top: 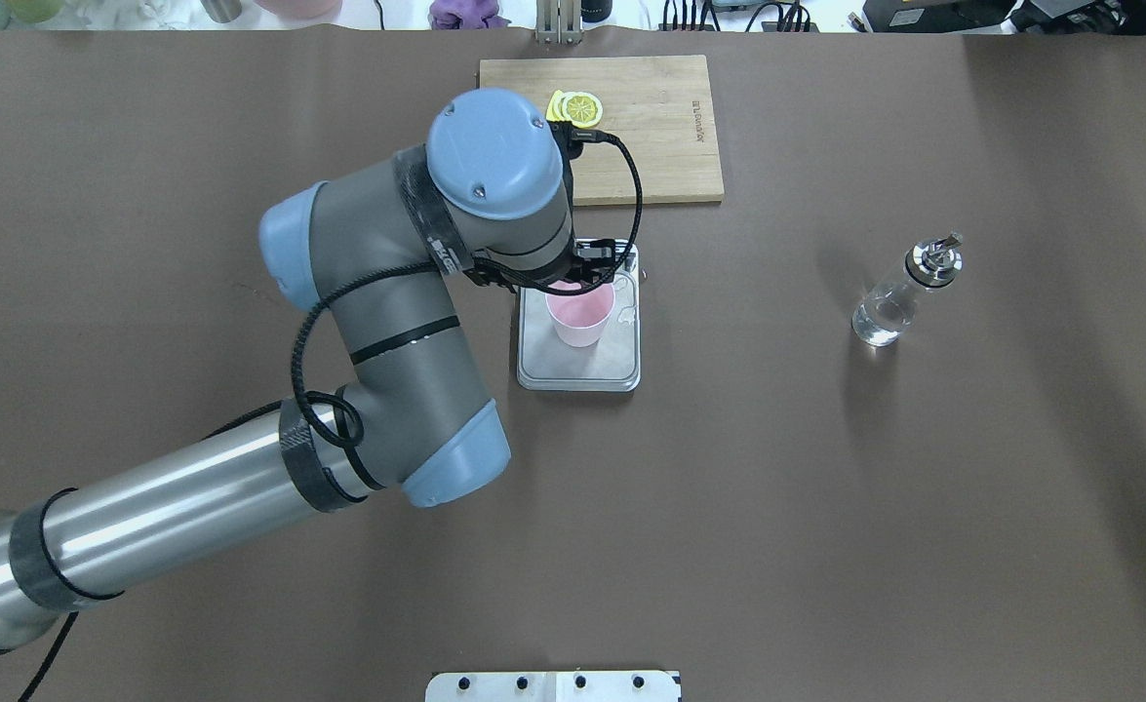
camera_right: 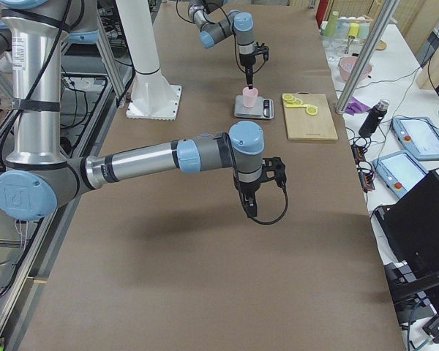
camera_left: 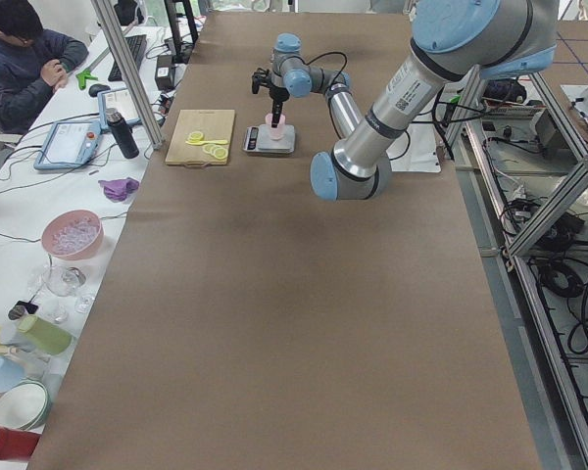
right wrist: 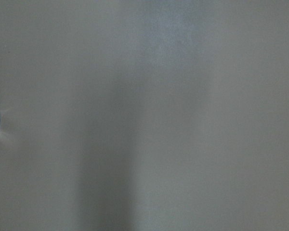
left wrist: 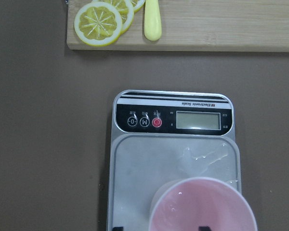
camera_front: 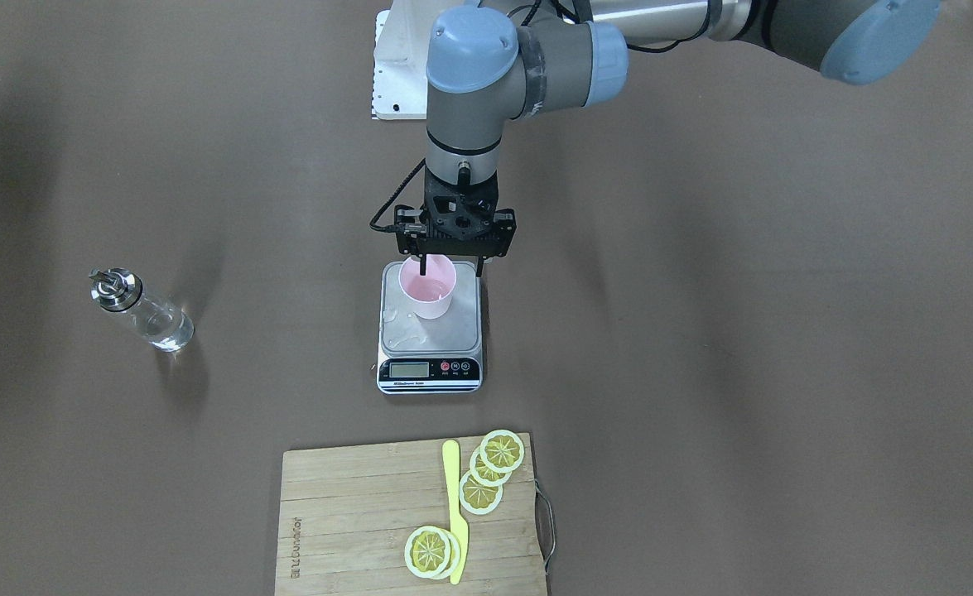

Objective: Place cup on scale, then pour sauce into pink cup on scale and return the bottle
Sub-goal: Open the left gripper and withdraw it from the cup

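Observation:
The pink cup [camera_front: 428, 290] stands upright on the silver platform of the scale [camera_front: 445, 335], toward its back. My left gripper [camera_front: 452, 266] is open right over the cup, with one finger inside the rim and the other outside its wall. The left wrist view shows the cup [left wrist: 202, 207] low on the scale [left wrist: 154, 163], with wet marks on the platform. The clear glass bottle [camera_front: 142, 314] with a silver pourer stands alone on the table, far from the scale, and also shows in the overhead view [top: 899, 297]. My right gripper [camera_right: 250, 208] hangs above bare table; I cannot tell whether it is open or shut.
A wooden cutting board [camera_front: 354, 513] beyond the scale carries lemon slices [camera_front: 503, 451] and a yellow knife [camera_front: 453, 505]. A white base plate [camera_front: 391, 74] lies by the robot. A person [camera_left: 20, 59] sits at a cluttered side table.

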Controlling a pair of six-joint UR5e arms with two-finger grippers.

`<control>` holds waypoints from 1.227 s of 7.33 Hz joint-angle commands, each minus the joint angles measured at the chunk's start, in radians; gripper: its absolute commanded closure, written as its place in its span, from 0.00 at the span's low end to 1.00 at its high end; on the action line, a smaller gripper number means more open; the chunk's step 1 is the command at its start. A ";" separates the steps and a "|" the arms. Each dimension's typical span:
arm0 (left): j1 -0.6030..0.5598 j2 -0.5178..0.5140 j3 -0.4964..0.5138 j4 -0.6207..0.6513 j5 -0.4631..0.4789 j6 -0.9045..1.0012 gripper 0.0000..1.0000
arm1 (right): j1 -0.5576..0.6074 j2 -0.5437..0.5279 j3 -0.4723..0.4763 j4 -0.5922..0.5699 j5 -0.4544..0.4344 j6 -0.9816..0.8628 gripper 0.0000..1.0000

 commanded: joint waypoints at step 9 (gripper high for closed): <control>-0.764 0.646 0.006 -0.038 -0.254 1.223 0.01 | -0.259 -0.025 -0.016 0.548 0.083 0.001 0.00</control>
